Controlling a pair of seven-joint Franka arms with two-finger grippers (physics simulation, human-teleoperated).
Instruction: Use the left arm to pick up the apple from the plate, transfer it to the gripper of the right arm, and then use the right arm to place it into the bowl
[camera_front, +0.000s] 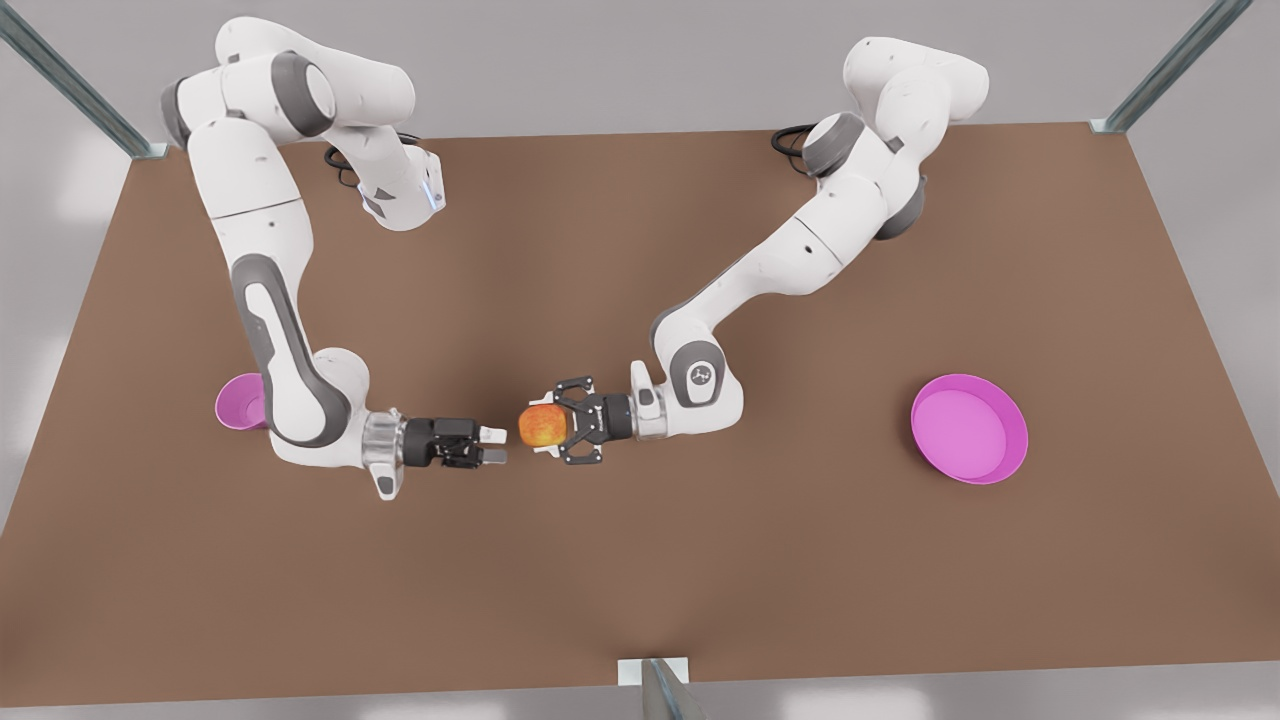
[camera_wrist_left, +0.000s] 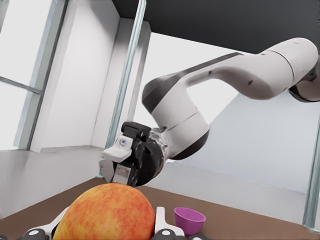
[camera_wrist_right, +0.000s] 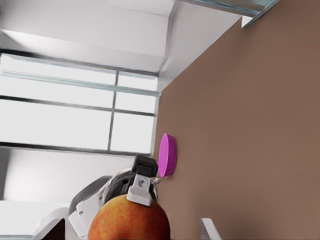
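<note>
Holding the apple (camera_front: 540, 427) tight above the table (camera_front: 640, 560), the left gripper (camera_front: 552, 423) faced the right gripper (camera_front: 496, 446), whose fingers were spread just beside it in the front view. The bowl (camera_front: 238, 403) and plate (camera_front: 968, 428) sat well apart. In the left wrist view, the apple (camera_wrist_left: 106, 214) sat close. In the right wrist view, the apple (camera_wrist_right: 129, 219) hid the left gripper's front.

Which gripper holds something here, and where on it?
The left gripper clamps the apple by its opposite sides; the right gripper is open, just short of it.
</note>
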